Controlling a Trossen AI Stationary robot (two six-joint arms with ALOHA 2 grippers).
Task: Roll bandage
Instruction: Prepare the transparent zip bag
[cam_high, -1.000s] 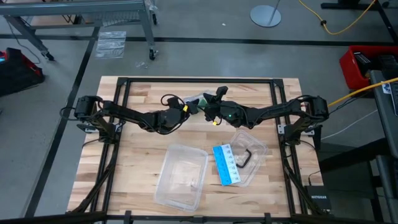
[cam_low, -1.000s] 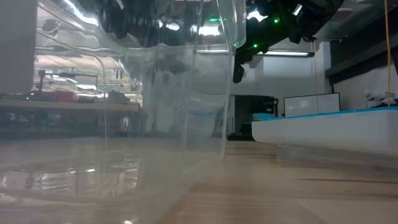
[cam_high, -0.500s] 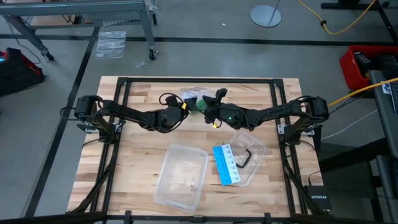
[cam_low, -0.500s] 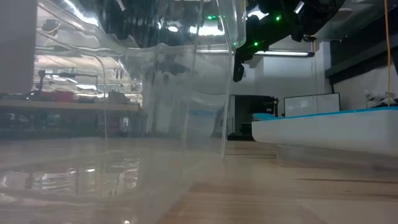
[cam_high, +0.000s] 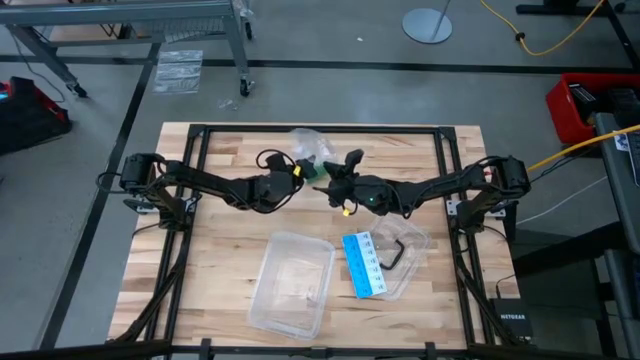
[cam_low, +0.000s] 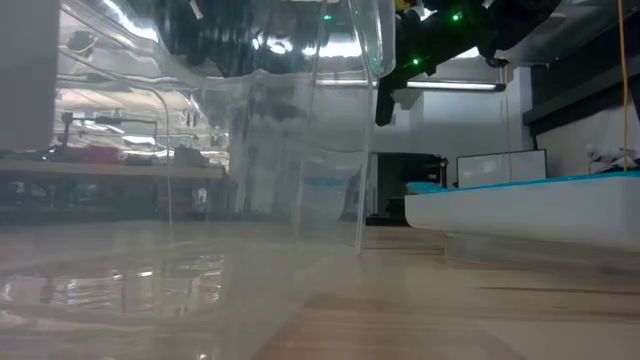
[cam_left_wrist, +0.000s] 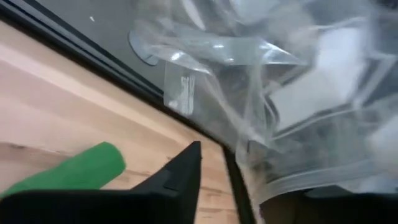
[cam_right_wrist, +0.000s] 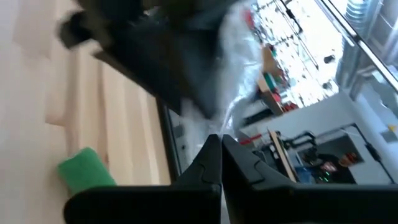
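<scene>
From above, the left gripper (cam_high: 303, 166) and right gripper (cam_high: 333, 176) met at the table's far middle over the green bandage (cam_high: 316, 172); the clear wrapper (cam_high: 308, 143) had been carried farther back.

Left wrist: the bandage (cam_left_wrist: 71, 171) lay beside its narrowing fingers; grip unclear.

Right wrist: fingers (cam_right_wrist: 211, 163) were pressed together, empty, the bandage (cam_right_wrist: 86, 169) nearby, freed for rolling.

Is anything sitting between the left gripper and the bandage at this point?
Nothing visible does. In the high view the bandage lies right off the left gripper, bare wood around it. The clear wrapper lies beyond it by the table's far edge, not in between. The right gripper, shut, crowds the bandage's other side.
</scene>
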